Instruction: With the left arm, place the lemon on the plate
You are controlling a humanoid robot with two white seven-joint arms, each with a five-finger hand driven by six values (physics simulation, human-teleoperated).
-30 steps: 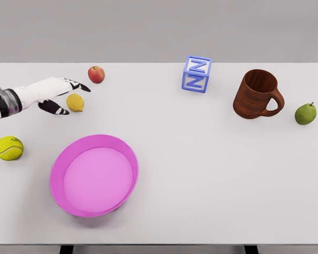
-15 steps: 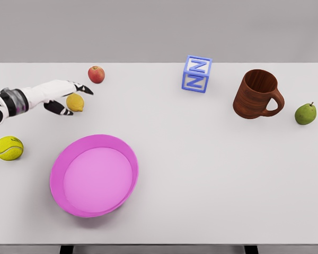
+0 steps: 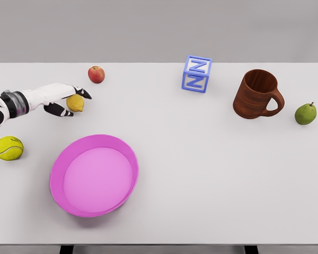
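One second on, your left hand (image 3: 61,99) has curled its fingers around the lemon (image 3: 75,102) (still tabled, far-left), so lift toward the plate (image 3: 58,159).

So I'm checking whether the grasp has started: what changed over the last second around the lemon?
The left hand drew in around the lemon: its fingers came down over the top and the thumb closed in from the near side. A firm grip can't be confirmed. The lemon has not left its spot on the table. The plate, apple and tennis ball stayed put.
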